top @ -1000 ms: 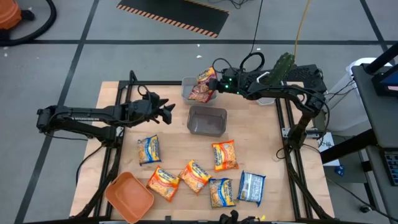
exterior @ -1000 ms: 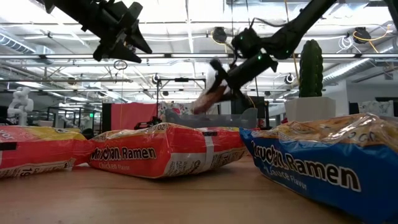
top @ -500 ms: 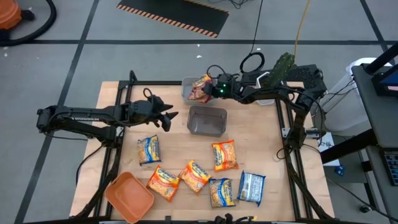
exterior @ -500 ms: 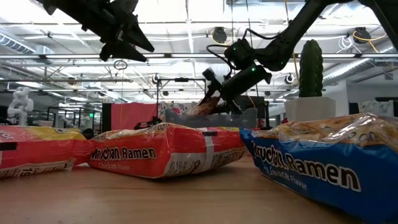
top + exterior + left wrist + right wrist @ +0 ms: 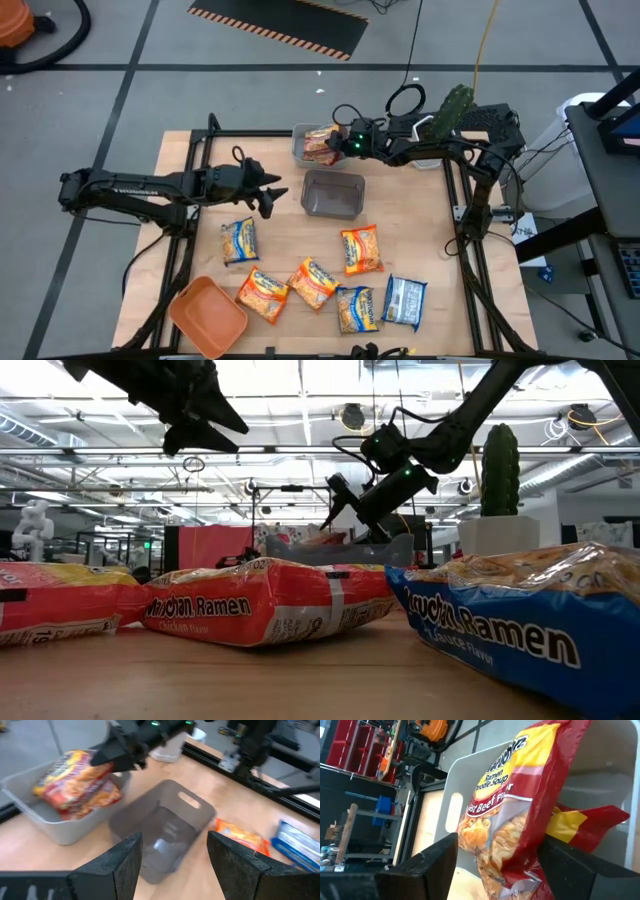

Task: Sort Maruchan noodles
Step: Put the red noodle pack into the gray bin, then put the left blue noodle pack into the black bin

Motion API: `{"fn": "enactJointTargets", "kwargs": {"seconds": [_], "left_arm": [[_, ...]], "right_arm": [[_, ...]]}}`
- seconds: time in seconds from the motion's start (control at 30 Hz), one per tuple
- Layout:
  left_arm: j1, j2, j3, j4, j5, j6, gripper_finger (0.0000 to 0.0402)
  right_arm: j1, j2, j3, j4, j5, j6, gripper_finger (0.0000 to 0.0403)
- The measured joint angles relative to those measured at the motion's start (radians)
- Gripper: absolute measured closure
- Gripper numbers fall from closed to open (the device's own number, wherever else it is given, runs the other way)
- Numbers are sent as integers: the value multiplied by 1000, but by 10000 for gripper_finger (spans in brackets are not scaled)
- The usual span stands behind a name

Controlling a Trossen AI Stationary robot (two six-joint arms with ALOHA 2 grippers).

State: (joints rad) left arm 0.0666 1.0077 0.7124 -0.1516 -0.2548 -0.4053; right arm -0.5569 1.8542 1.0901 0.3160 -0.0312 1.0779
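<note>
My right gripper (image 5: 338, 142) (image 5: 497, 841) is open over the light far bin (image 5: 298, 137). A reddish beef-flavour noodle packet (image 5: 520, 805) (image 5: 319, 142) lies in that bin between its spread fingers, resting on a second packet (image 5: 585, 825). My left gripper (image 5: 274, 191) (image 5: 175, 870) hangs open in the air, just left of the dark grey bin (image 5: 333, 195) (image 5: 167, 832). Several more packets lie flat on the near half of the table: orange-yellow ones (image 5: 239, 240) (image 5: 361, 249) (image 5: 313, 282) and a blue-and-silver one (image 5: 405, 300).
An orange tray (image 5: 208, 315) sits at the table's near left corner. A green cactus in a white pot (image 5: 455, 108) (image 5: 500, 470) stands at the far right edge. In the low view, red and blue packets (image 5: 265, 600) (image 5: 520, 620) fill the foreground.
My right gripper came down and a little left over the far bin, then opened and let go of the reddish packet. The packet hung tilted from the fingers before and now lies in the bin. My left gripper drifted slightly toward the near edge.
</note>
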Motion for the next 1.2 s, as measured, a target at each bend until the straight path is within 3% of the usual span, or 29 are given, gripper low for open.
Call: {"fn": "enactJointTargets", "kwargs": {"seconds": [0.27,0.5,0.7,0.9,1.0,1.2], "left_arm": [[-28,-26,0,-128,37,-39,174],[-27,-25,0,-344,119,-78,174],[-26,-17,0,-553,145,-140,174],[-20,-4,-4,-685,201,-121,174],[-1,5,-5,-677,199,-117,174],[21,57,-26,-597,207,38,174]], "right_arm": [[18,-130,-2,-140,-46,-48,144],[91,-355,-2,-465,15,-111,145],[189,-493,-2,-639,59,-92,145],[279,-543,-2,-635,87,-143,145],[309,-542,-2,-619,77,-182,145],[364,-542,-2,-608,54,-237,145]]}}
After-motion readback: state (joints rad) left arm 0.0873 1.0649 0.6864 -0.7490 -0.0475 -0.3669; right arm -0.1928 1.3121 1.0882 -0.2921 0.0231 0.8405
